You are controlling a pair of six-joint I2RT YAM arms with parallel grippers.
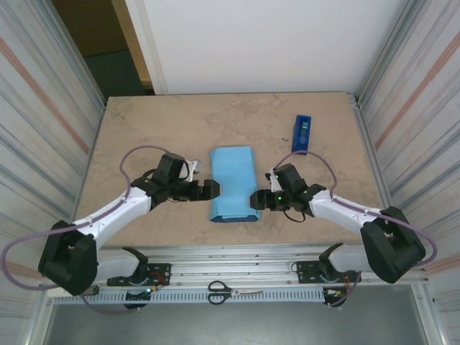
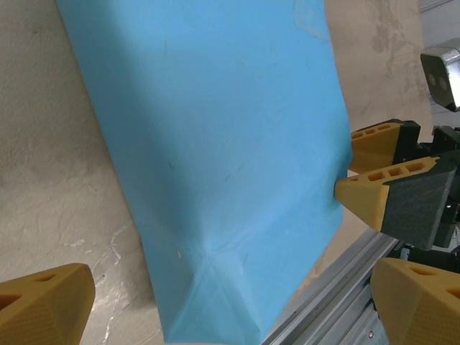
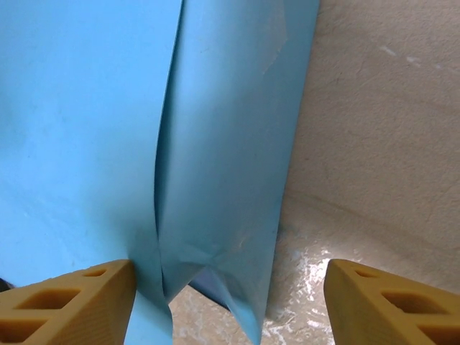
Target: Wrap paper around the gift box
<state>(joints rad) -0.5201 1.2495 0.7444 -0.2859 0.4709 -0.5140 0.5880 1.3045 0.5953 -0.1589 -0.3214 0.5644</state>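
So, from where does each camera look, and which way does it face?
Top external: above and behind the arms, facing down on the table; both arms show, left pincer and right pincer flanking the paper.
Left wrist: on the left arm, facing the paper; own fingers at bottom corners.
Right wrist: on the right arm, facing the paper's fold; own fingers below.
All share the paper.

Everything's looking evenly bright and pretty sharp, glare's bouncing off the table (image 3: 305,277) in the right wrist view.
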